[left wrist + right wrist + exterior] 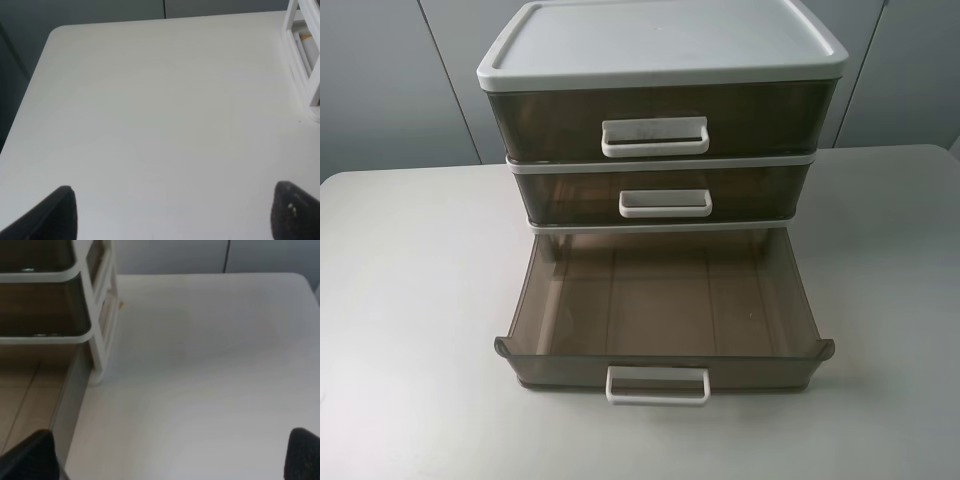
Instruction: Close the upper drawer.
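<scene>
Both pincers apparently agape (tips only)

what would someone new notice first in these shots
The three-drawer unit at the back middle of the white table dominates, and its lowest drawer is pulled far out toward the camera, showing nothing inside. The two tiers above it, including the upper drawer with its white loop handle, sit pushed in. Neither arm appears in the high view; the wrist views show only widely spread dark fingertips over the tabletop.
</scene>
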{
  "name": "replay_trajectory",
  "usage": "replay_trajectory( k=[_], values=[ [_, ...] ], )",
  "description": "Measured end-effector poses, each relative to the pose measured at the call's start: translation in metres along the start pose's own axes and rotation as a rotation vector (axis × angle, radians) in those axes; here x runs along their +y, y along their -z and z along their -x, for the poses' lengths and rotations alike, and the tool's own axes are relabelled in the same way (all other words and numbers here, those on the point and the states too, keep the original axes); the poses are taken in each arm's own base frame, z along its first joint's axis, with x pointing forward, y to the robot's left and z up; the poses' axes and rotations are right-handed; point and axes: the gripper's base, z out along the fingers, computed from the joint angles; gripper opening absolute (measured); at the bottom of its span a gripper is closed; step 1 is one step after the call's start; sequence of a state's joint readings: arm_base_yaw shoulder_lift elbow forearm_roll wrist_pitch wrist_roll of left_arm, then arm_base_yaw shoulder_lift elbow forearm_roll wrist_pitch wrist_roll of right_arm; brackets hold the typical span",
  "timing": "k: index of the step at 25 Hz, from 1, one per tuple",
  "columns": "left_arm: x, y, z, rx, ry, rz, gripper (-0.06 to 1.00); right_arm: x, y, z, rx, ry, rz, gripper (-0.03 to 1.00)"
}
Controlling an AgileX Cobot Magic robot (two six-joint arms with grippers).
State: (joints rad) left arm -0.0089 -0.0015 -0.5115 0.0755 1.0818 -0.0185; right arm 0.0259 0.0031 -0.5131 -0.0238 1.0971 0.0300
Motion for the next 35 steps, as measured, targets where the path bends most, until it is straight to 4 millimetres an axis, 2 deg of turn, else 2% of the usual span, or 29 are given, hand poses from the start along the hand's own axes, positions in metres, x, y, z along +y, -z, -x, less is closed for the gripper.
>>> replay_trajectory(
  k=[10, 18, 35],
  values=[
    [0.0006, 0.0000, 0.0000, 0.000, -0.002, 0.007, 0.74, 0.0011, 0.0006, -0.0004, -0.004, -0.006, -0.009, 0.68],
    [0.0006, 0.0000, 0.0000, 0.000, -0.002, 0.007, 0.74, 0.0000, 0.0004, -0.0003, -0.003, 0.056, 0.109, 0.68],
    [0.0010, 0.0000, 0.0000, 0.000, -0.004, 0.011, 0.74, 0.0005, 0.0006, -0.0004, -0.004, 0.023, 0.053, 0.68]
  ],
)
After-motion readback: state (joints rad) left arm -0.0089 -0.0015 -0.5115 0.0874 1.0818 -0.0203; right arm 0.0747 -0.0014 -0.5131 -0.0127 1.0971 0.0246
